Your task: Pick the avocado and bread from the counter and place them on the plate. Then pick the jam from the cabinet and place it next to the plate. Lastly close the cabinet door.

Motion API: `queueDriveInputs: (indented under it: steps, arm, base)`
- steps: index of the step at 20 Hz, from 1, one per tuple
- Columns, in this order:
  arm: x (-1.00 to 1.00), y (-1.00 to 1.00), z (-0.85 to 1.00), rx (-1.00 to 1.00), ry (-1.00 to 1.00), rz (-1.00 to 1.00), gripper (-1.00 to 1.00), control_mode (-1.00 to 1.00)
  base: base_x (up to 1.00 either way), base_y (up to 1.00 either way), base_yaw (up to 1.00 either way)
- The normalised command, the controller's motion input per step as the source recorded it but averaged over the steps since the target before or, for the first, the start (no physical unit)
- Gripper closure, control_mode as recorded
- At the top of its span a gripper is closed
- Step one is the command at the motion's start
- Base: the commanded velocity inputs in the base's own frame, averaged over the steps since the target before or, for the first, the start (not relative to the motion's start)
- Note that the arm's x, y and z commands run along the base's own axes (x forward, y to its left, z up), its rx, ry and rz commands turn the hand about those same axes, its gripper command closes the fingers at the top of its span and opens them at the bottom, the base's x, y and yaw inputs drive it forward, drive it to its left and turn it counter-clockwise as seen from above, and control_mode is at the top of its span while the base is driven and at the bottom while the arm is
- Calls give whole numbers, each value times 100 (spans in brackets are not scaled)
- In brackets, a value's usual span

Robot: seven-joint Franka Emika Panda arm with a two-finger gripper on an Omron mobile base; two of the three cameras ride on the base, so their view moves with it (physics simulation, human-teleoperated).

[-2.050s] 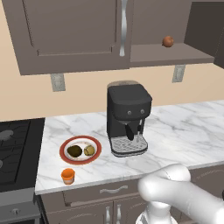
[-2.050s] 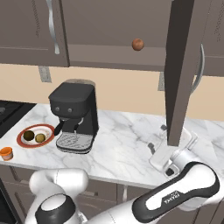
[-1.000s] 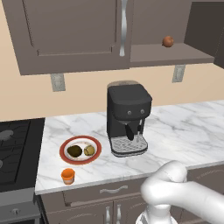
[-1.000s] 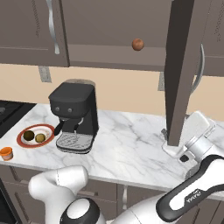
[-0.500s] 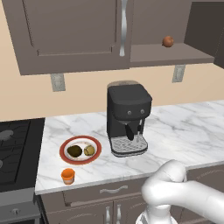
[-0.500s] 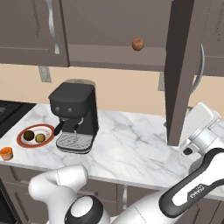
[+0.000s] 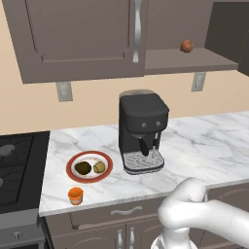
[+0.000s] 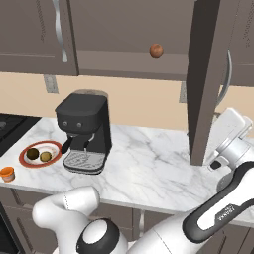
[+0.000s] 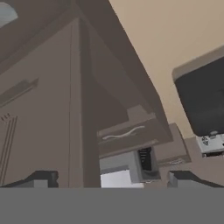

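Kitchen worktop point(image 7: 204, 141) carries the plate point(image 7: 73, 160) at left with avocado point(image 7: 83, 168) and bread point(image 7: 99, 167) on it, the jam point(image 7: 75, 195) just near of it. Over the last two seconds the arm has risen at right beside the open cabinet door point(image 8: 207, 74). Its tool point(image 9: 113, 181), seen against that door's edge, stands wide open and empty; only closing appears outstanding.
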Motion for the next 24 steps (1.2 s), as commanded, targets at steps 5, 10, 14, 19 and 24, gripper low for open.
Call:
queueDriveInputs:
  steps: [5, 10, 14, 19, 24]
  arm:
    - [-20, 13, 30, -6, -13, 0, -100, -100]
    - [-21, 14, 33, -6, -14, 0, -100, -100]
    - [-25, 22, 32, -10, -14, 0, -100, -100]
    - [-23, 47, 29, -16, -9, 0, -100, -100]
    - [-14, 69, 26, -20, -4, -5, -100, -100]
  base:
    - [0, 0, 0]
    - [0, 0, 0]
    - [0, 0, 0]
    - [0, 0, 0]
    - [0, 0, 0]
